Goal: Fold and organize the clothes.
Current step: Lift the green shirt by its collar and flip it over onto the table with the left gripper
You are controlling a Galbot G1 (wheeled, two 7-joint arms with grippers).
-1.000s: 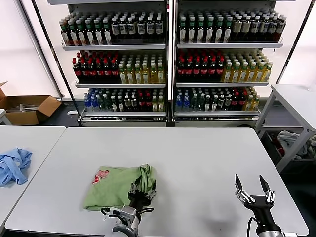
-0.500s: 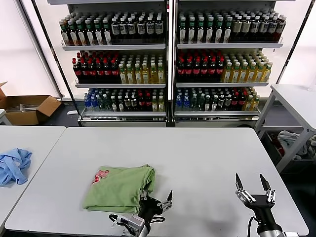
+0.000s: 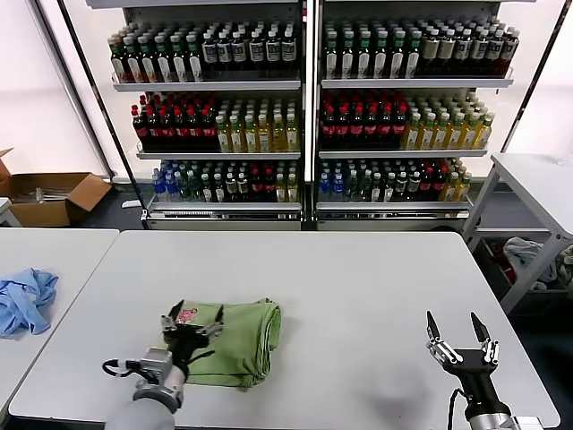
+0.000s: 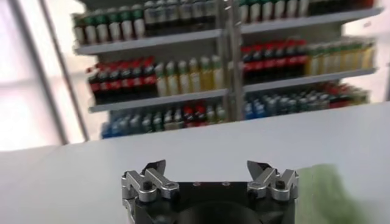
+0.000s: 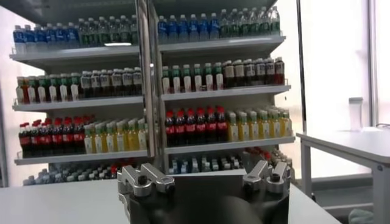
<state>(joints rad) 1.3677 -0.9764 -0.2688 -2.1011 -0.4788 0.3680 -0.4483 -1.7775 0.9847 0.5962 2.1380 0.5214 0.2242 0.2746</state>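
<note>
The clothes, a light green T-shirt (image 3: 235, 345), lie folded on the white table (image 3: 358, 287) near its front left. The shirt's red-and-white print (image 3: 186, 314) shows at its far left corner. My left gripper (image 3: 198, 313) hovers over the shirt's left part, open, with nothing between its fingers. In the left wrist view the left gripper (image 4: 206, 167) is spread wide, and a green edge of the shirt (image 4: 323, 189) shows beside it. My right gripper (image 3: 453, 322) stands open and empty near the table's front right, and the right gripper (image 5: 204, 173) faces the shelves in its own view.
A light blue garment (image 3: 22, 300) lies on the neighbouring table at the left. Shelves of bottles (image 3: 304, 116) stand behind the table. A cardboard box (image 3: 49, 197) sits on the floor at the far left. Another table (image 3: 537, 179) stands at the right.
My left gripper let go of the shirt's right folded edge, opened fully, and swung left over the shirt's left part. The right arm has not moved.
</note>
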